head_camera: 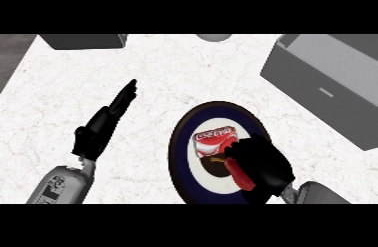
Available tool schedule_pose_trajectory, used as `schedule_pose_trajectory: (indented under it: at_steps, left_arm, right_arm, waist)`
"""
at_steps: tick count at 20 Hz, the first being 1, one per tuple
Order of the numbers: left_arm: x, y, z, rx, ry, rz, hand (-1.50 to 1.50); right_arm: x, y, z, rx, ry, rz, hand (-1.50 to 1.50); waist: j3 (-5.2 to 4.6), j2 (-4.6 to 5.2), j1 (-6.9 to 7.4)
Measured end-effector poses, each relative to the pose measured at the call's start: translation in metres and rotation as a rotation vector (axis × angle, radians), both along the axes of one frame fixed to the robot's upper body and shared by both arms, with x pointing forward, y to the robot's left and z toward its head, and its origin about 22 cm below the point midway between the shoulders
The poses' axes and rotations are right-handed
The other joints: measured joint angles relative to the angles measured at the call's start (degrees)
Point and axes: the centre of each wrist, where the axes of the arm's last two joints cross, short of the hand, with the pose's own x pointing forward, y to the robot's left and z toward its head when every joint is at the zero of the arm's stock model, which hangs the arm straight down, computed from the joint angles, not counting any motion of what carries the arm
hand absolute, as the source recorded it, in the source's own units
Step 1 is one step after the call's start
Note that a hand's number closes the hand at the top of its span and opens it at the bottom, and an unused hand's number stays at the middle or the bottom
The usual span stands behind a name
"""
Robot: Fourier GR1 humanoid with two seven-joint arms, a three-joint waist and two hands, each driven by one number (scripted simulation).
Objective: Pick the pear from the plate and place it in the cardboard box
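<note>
Flanking plate (179, 141), grey box (325, 86), red-white can (214, 140) under right hand (262, 163)

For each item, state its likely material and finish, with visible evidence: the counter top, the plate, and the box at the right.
Counter top: probably stone such as marble, matte, white with faint veining.
Plate: possibly glazed ceramic; brown rim, dark navy band, white ring, smooth, though no clear shine shows.
Box: flat grey panels suggest cardboard, matte; the colour leaves this uncertain.
</note>
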Motion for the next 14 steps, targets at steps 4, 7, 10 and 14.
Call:
schedule_pose_trajectory:
  at_steps: [4,7,10,14]
  left_arm:
    - [-0.001,0.004,0.0,-0.002,-0.001,0.02,0.0]
    - [-0.001,0.008,0.0,-0.001,-0.004,0.04,0.0]
    - [-0.003,0.012,-0.001,-0.002,-0.004,0.056,0.0]
    - [-0.005,0.016,-0.003,-0.002,-0.002,0.071,0.0]
  right_arm:
    - [0.009,-0.041,0.028,0.078,-0.111,0.136,1.5]
    - [0.012,-0.071,0.046,0.142,-0.159,0.221,1.5]
    - [0.015,-0.101,0.063,0.197,-0.188,0.289,1.5]
    - [0.019,-0.137,0.084,0.302,-0.201,0.348,1.5]
  waist:
    - [0.13,0.12,-1.45]
    - [0.15,0.35,-2.44]
    - [0.13,0.41,-3.25]
    - [0.12,0.5,-3.91]
